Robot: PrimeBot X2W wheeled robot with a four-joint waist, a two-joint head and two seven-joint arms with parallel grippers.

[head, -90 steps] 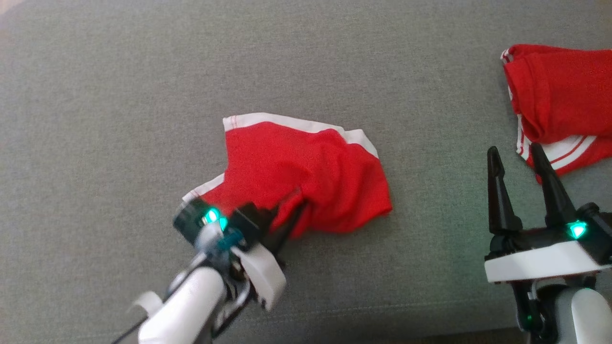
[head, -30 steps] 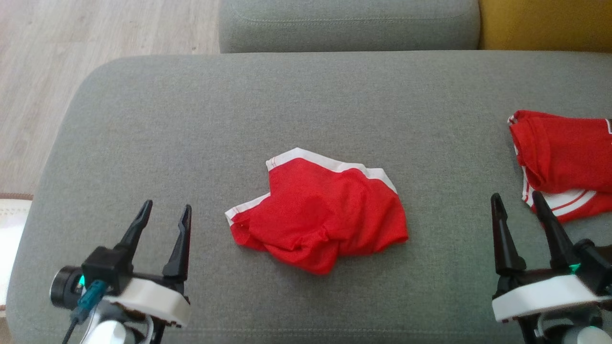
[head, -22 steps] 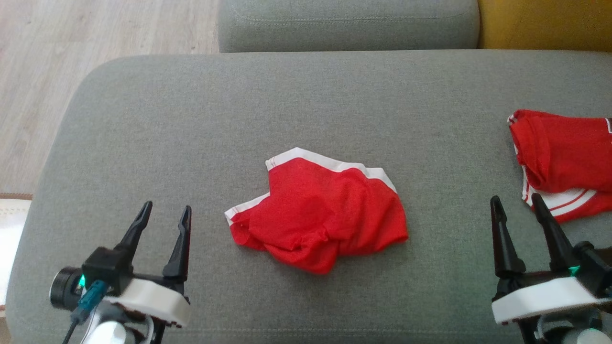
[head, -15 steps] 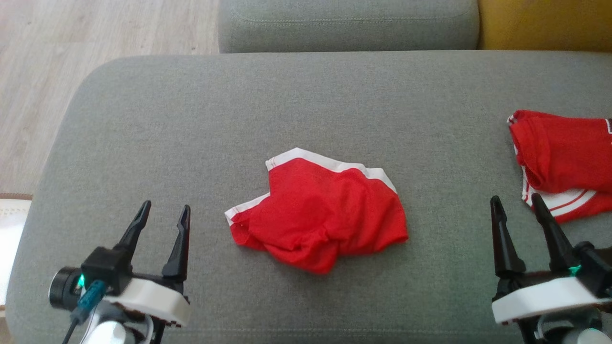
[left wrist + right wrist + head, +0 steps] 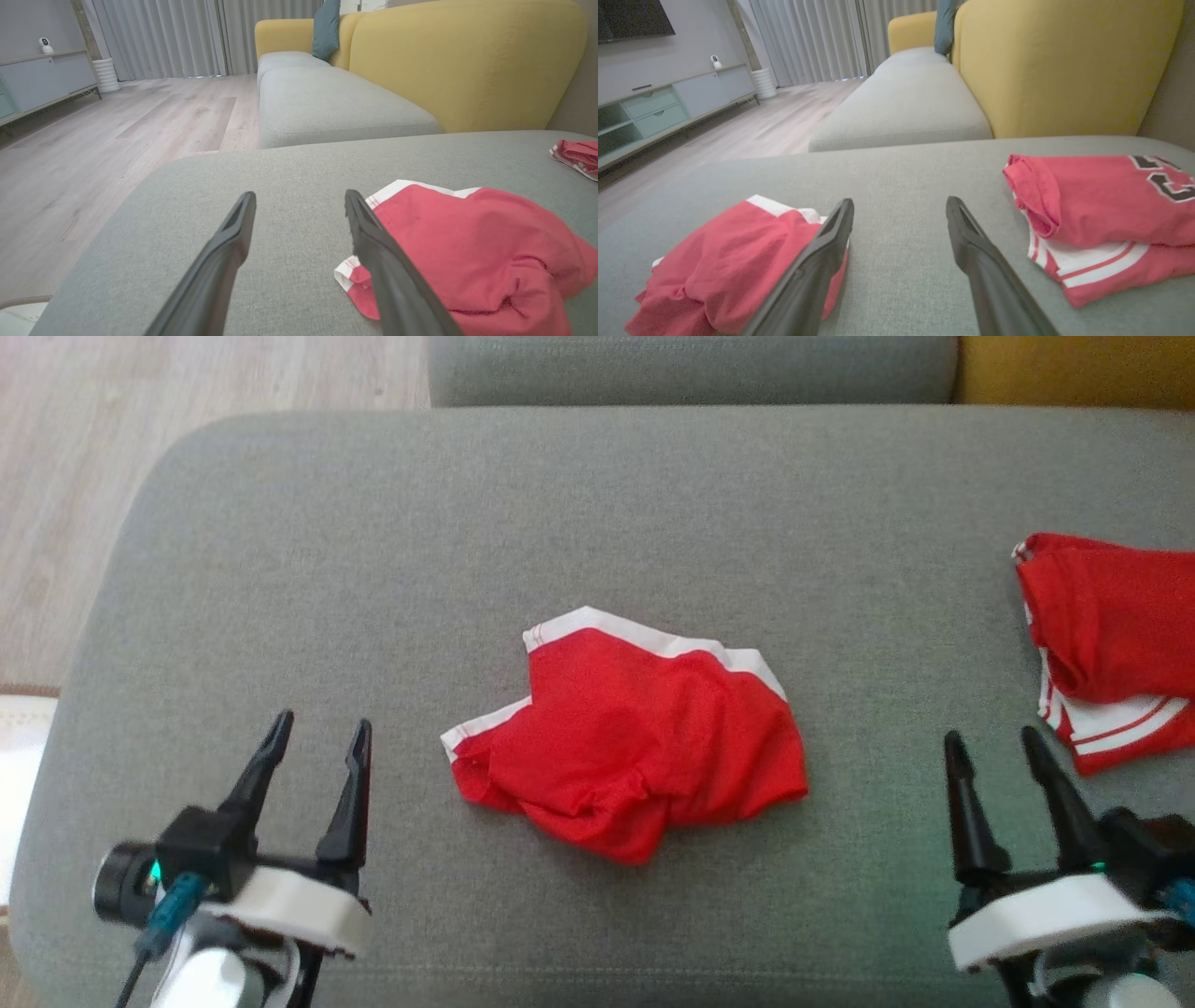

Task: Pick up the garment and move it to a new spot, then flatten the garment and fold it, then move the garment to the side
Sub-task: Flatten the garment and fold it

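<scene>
both spread and empty, the left hand (image 5: 322,721) and right hand (image 5: 991,735) flank the crumpled red garment (image 5: 635,747) midway on the cushion (image 5: 560,523); bare fabric rings it, with a folded jersey (image 5: 1111,625) by the right edge.

Ends in a left gripper (image 5: 322,721) and a right gripper (image 5: 989,735), each with two long, matte black fingers (image 5: 350,793) that taper to narrow tips and rise from a black block (image 5: 201,840) set on a rounded white shell (image 5: 299,915). Shows a small green light (image 5: 154,870) just left of the left gripper's white shell, beside a black cylindrical stub (image 5: 114,896) and a teal plug (image 5: 175,905) with a thin dark cable (image 5: 131,985) trailing below. Wears a glossy pale forearm cover (image 5: 210,982) under each white shell, with a fainter green glow (image 5: 1100,866) above the right one.
</scene>
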